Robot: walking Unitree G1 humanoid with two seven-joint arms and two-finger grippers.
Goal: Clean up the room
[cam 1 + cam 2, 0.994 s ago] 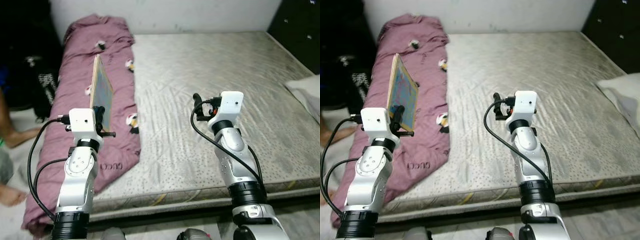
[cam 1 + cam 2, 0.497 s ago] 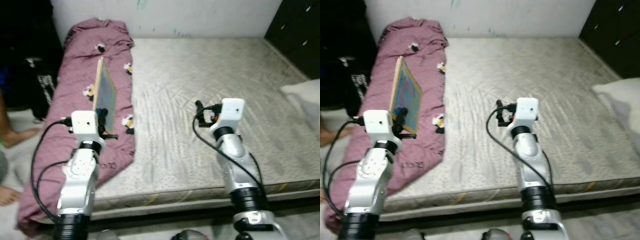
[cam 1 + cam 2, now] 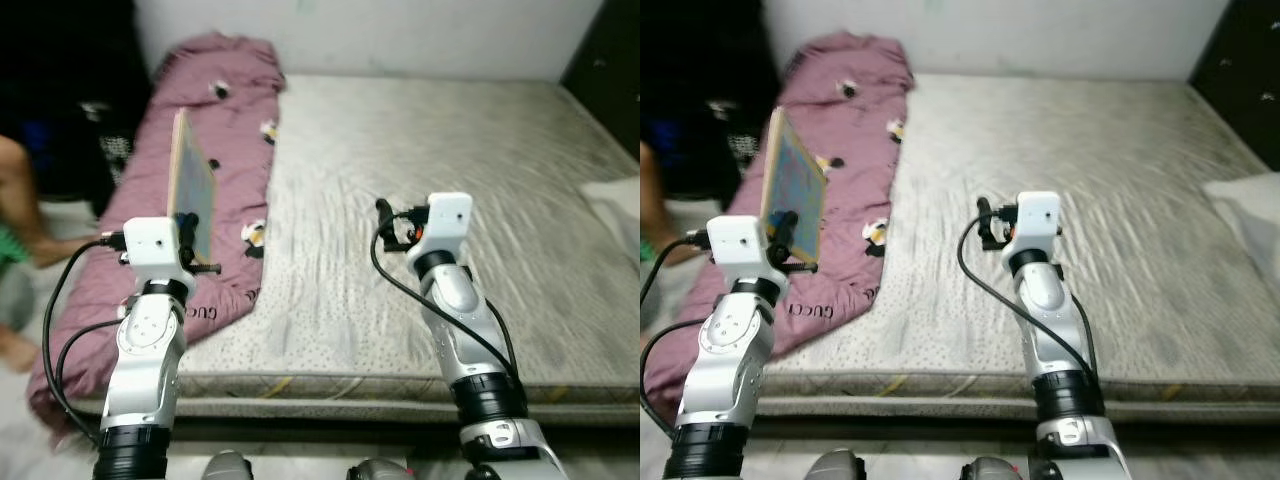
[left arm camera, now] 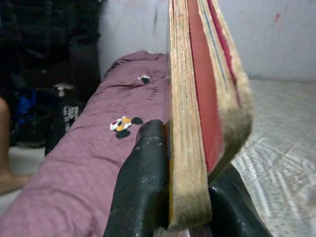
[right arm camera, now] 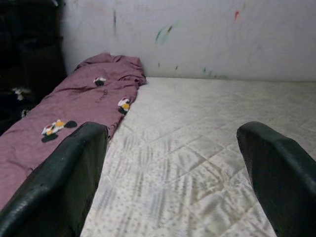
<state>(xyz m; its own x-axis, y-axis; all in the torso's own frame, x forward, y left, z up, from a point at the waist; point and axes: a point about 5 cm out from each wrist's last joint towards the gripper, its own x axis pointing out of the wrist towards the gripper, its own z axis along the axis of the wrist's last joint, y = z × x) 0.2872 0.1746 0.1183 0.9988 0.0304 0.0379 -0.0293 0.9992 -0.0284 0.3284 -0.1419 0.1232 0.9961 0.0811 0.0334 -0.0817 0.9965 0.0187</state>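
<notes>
Wrist views: left pincer (image 4: pixel 170 197) pinching upright book (image 4: pixel 202 98); right pincer (image 5: pixel 173 173) spread above mattress (image 5: pixel 207 148).

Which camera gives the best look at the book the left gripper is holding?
The left wrist view: the book is seen edge-on, its pages and red cover pinched between the left gripper fingers. The two eye views show it smaller, upright above the purple blanket, with its blue cover facing the bed.

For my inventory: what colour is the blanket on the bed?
Mauve blanket with small cartoon prints; clearest in left eye view.
</notes>
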